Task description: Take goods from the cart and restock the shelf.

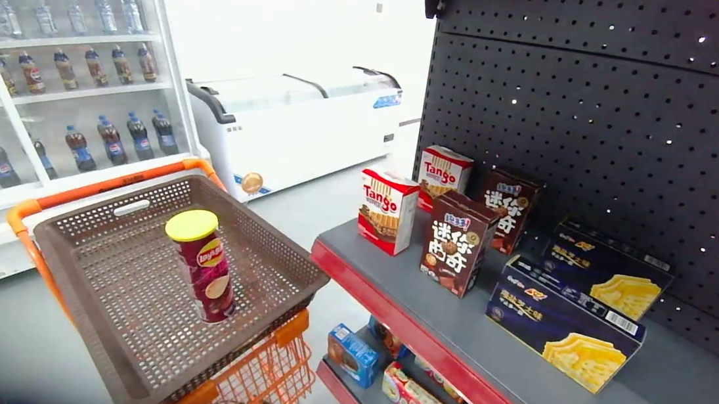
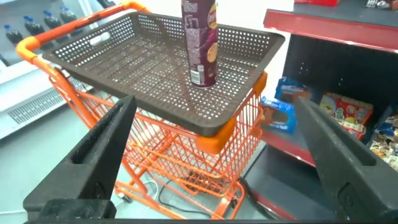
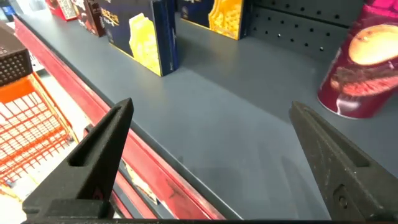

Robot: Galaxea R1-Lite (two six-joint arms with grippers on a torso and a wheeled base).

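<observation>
Nearest you, the left gripper (image 2: 212, 104) has its fingers (image 2: 102, 146) spread wide and holds nothing. It hangs low in front of the cart (image 2: 186, 155), facing the near corner of the brown basket (image 2: 124, 68). The right gripper (image 3: 211, 106) is open and empty too, its fingers (image 3: 99, 146) over a bare stretch of the grey shelf (image 3: 205, 118). It is near a shelved can (image 3: 364, 62) that stands upright, apart from both fingers.

In the head view the basket sits at lower left. The chip can (image 1: 203, 266) with the yellow lid stands upright near its middle, touching only the basket floor. To the right runs the shelf, with bare grey at lower right. The blue boxes (image 1: 565, 327) come first, then the brown boxes (image 1: 458, 241) and the wafer boxes (image 1: 387, 211) farther along. A drinks cooler (image 1: 49, 66) at upper left and a chest freezer (image 1: 301, 124) at top centre lie beyond.

You appear to be at the pick step, with the grasp not yet begun. Your next move likely calls for these steps:
- Raise the left gripper above the basket's near rim and carry it forward.
- Set one finger on each side of the chip can's body and close at mid-height.
- Lift straight up to clear the basket wall.

The bare shelf beside the shelved can looks like the fitting spot.
</observation>
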